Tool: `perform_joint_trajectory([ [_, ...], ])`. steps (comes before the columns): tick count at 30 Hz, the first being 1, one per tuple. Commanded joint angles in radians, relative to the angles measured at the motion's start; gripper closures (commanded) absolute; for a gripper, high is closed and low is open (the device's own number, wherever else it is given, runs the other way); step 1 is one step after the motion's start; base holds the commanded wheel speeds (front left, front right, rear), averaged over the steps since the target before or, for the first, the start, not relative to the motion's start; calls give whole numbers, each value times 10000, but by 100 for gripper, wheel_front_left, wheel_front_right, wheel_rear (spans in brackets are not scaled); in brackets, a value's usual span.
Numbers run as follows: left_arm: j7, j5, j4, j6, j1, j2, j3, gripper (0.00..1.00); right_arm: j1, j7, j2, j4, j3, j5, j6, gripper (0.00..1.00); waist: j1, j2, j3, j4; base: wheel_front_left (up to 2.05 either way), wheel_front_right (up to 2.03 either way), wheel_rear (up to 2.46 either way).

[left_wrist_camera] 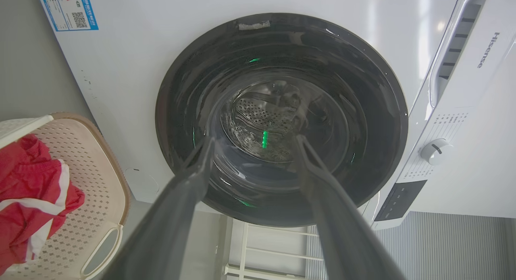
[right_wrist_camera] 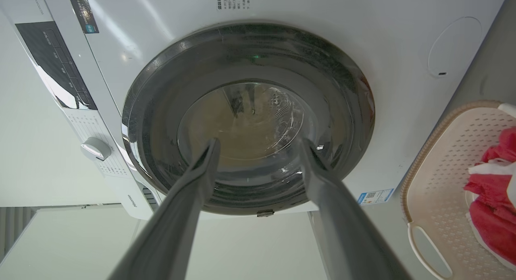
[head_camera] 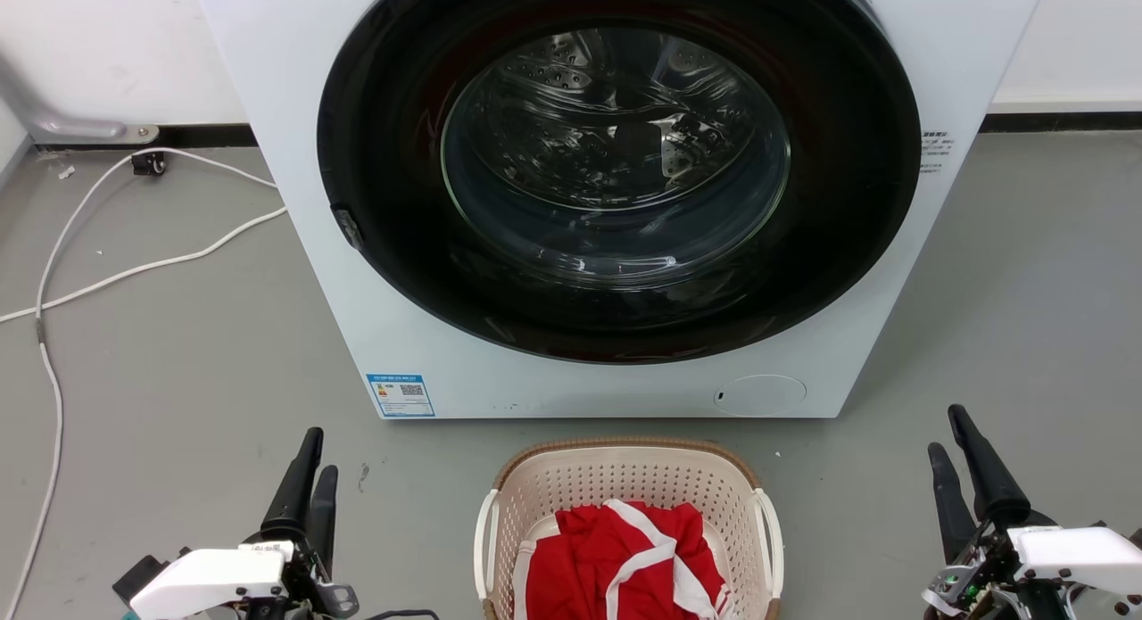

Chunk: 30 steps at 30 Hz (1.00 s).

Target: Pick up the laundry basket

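Note:
The laundry basket [head_camera: 624, 444] is cream perforated plastic with a brown woven-look rim and white side handles. It stands on the grey floor just in front of the washing machine, low in the middle of the head view. A red and white garment [head_camera: 624, 558] lies inside it. My left gripper [head_camera: 318, 457] hovers well to the basket's left and my right gripper [head_camera: 946, 431] well to its right. Neither touches it. In the wrist views the left gripper [left_wrist_camera: 254, 140] and right gripper [right_wrist_camera: 259, 142] are open and hold nothing. The basket [left_wrist_camera: 96, 179] [right_wrist_camera: 439, 167] sits at the edge of each wrist view.
A white front-loading washing machine [head_camera: 294, 156] with a round dark glass door [head_camera: 616, 174], shut, stands right behind the basket. White cables [head_camera: 53, 272] trail over the floor at the left. Bare grey floor lies on both sides of the basket.

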Motion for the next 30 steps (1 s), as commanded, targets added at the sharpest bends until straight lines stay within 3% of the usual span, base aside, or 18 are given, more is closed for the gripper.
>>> perform_joint_trajectory([
  [1,-244,229,-354,-11,-87,19,-59,0,-69,-242,-11,-398,76,-210,2,0,0,-1,3,-6,0,0,0],
  [16,-909,1545,-610,-15,95,22,375,0,158,-915,-9,-957,116,-1086,2,0,0,-1,-9,-19,0,0,0],
  [30,-1408,3718,-1303,44,38,25,1180,0,17,-1416,-8,-1552,-630,-4414,2,0,0,-1,26,-36,0,0,0],
])
